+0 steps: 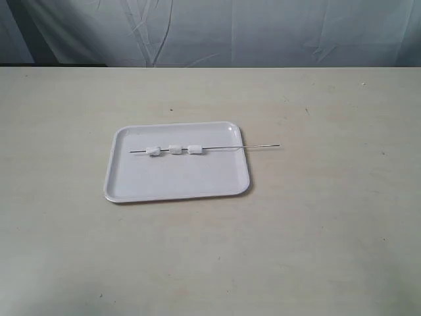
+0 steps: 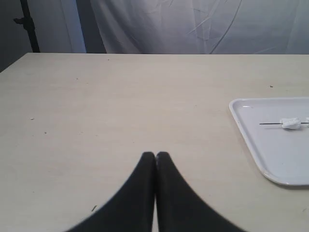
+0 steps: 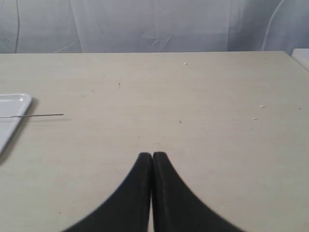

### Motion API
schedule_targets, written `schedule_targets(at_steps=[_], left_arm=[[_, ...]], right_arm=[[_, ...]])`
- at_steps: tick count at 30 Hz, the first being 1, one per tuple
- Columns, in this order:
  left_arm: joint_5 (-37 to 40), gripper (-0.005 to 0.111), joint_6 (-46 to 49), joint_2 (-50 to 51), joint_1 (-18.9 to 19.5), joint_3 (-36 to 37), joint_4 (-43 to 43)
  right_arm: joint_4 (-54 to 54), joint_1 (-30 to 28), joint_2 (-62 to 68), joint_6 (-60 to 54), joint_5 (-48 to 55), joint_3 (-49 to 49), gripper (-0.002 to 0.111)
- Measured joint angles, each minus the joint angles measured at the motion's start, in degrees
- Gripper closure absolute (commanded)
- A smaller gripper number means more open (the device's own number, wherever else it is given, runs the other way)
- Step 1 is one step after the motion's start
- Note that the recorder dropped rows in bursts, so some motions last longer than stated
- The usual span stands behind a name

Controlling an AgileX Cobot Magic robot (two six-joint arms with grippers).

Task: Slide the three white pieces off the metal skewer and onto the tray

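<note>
Exterior view: you'll find the three white pieces [image 1: 175, 150] threaded on the metal skewer [image 1: 223, 147], which lies across the tray [image 1: 177, 184], one end jutting past the rim.
Left wrist view: your left gripper [image 2: 155, 155] points across the table [image 2: 96, 106], fingertips pressed together, empty, apart from the tray.
Right wrist view: your right gripper [image 3: 152, 155] is likewise closed and empty, well apart from the skewer's free end.

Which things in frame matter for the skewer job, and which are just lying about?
Job: three white pieces, threaded on the metal skewer; tray; left tool and right tool, both shut.
Not the job: table; white backdrop cloth.
</note>
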Motion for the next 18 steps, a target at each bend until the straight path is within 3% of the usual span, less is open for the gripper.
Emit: schedule_targets(at_steps=[14,18], left_arm=[[0.0,0.107,0.0,0.0,0.0,0.0,0.0],[-0.44,0.107,0.21,0.0,0.0,0.0,7.58]], right_arm=[[0.0,0.0,0.0,0.0,0.0,0.0,0.108],[-3.31,0.0,0.0,0.0,-2.42,0.13,0.108]])
